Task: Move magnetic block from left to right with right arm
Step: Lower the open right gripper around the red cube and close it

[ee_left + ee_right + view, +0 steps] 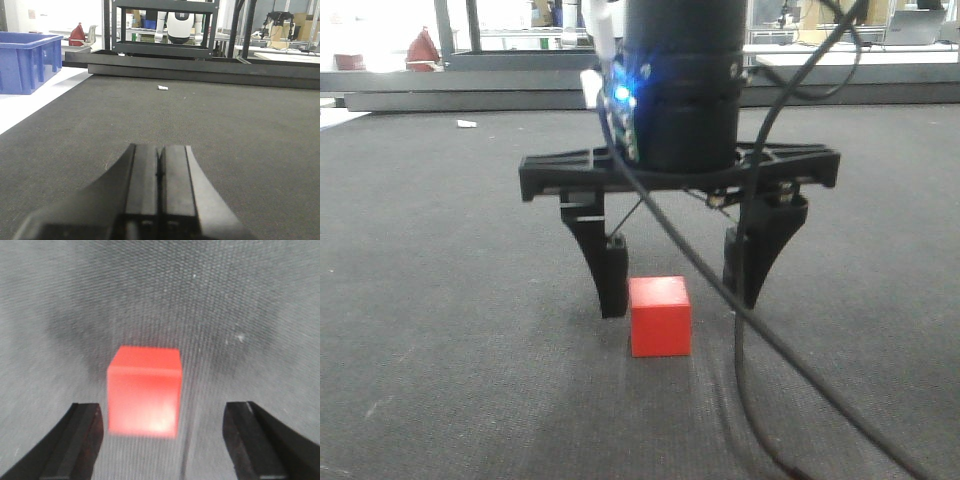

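Squarely on the dark grey worktop (pixel 440 300) sits the magnetic block (pixel 660 316), a small bright-red cube with plain, smooth, matte faces and crisp edges. Its top face catches a bit more light than its front. In the right wrist view the block (pixel 144 392) looks slightly blurred and lies between the two black fingers, with a gap of bare worktop on each side.

The right claw (pixel 679 297) hangs low over the block with its fingers spread wide, gripping nothing. From the front, the block stands just beside one black finger (pixel 611 280) and further from the other. A blue light (pixel 622 95) glows on the thick black wrist above the crossbar, and a black cable (pixel 740 330) trails down past the block.

The left claw (pixel 160 165) has its fingers pressed together with nothing between them, well apart from a blue crate (pixel 25 60) and a small white scrap (pixel 163 88).
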Tool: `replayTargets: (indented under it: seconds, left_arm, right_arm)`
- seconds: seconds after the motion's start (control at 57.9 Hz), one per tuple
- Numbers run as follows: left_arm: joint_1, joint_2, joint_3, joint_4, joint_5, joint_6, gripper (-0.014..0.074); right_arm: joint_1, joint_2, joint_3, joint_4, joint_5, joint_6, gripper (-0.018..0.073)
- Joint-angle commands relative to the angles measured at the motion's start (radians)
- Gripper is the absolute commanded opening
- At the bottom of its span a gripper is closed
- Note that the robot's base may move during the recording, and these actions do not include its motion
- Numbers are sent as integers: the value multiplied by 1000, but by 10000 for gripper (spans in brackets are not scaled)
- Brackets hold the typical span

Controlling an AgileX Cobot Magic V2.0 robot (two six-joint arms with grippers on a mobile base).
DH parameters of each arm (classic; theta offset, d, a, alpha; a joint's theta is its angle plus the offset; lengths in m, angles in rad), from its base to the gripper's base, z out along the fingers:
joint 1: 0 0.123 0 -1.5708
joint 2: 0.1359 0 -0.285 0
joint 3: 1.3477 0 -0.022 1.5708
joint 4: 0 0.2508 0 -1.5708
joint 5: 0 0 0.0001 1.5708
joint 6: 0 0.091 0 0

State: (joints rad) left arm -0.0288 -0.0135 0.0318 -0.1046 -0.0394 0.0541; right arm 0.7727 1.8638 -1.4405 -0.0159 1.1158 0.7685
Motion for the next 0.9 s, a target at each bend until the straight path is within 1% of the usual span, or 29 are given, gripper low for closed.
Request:
replayTargets:
  seconds: [0.0, 0.19, 0.328, 0.518, 0.622, 0.742, 0.812, 0.881]
  left_arm:
    - [-5, -11, 8, -5, -86, -2, -126]
    - [-5, -11, 8, -5, -86, -2, -126]
    - [-5, -11, 8, -5, -86, -2, -126]
    - [-5, -11, 8, -5, -86, -2, -126]
    - [-5, -11, 8, -5, -86, -2, -126]
    - [-5, -11, 8, -5, -86, -2, -126]
    - [-5, -11, 8, -5, -86, -2, -126]
    - [-5, -11, 8, -5, -86, -2, -126]
  right_arm:
    - [1, -26, -51, -6, -16, 0, 596]
    - [1, 2, -68, -3, -14, 0, 596]
    - [1, 9, -68, -2, -14, 22, 596]
    - [1, 9, -68, 16, -13, 24, 589]
    - [1, 10, -68, 16, -13, 24, 503]
    - [1, 10, -68, 16, -14, 24, 323]
    - [0, 9, -68, 10, -12, 24, 267]
    - [0, 5, -68, 7, -7, 24, 251]
